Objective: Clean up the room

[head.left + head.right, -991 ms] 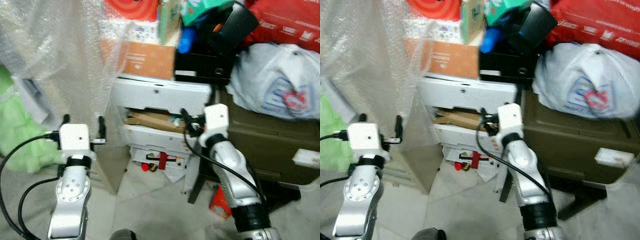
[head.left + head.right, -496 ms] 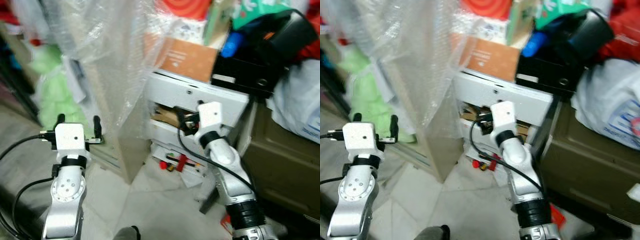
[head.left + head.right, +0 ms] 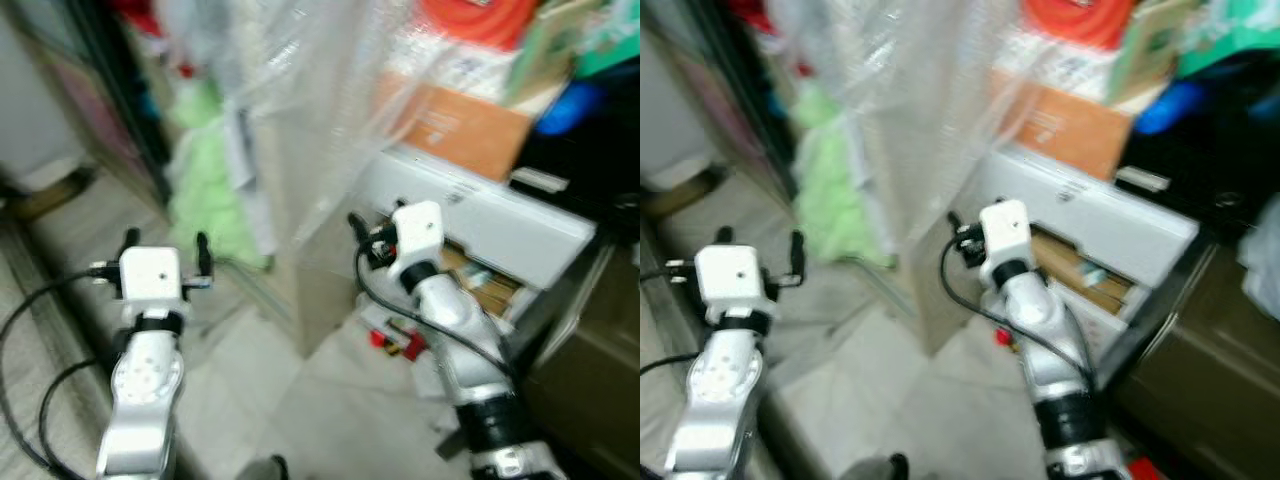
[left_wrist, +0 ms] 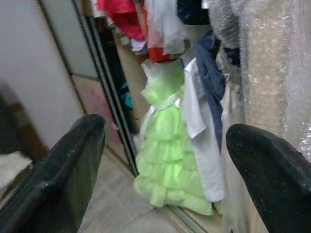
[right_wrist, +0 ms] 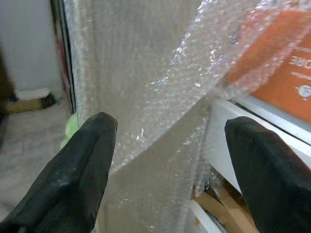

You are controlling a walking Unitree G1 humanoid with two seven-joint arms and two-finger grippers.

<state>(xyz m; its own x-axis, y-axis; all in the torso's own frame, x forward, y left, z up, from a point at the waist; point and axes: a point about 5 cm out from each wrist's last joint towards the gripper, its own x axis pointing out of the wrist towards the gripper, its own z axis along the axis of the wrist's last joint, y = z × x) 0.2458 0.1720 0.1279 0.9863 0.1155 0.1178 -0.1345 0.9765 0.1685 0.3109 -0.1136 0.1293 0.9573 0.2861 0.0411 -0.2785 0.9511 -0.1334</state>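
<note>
Ahead, I see a green dress [image 4: 167, 150] hanging by a bubble-wrapped panel [image 3: 310, 150]. Both my left gripper [image 3: 164, 246] and right gripper [image 5: 170, 160] are spread wide, fingers empty. Bare floor [image 3: 250, 400] lies between them. Beside my right arm, a white drawer unit [image 3: 500, 215] holds cardboard.

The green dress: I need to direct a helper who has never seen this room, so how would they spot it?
Find the tall panel wrapped in bubble wrap. Left of it hang clothes; the green dress hangs lowest, beside a white garment. It alone is bright lime, with tiered ruffles.
</note>
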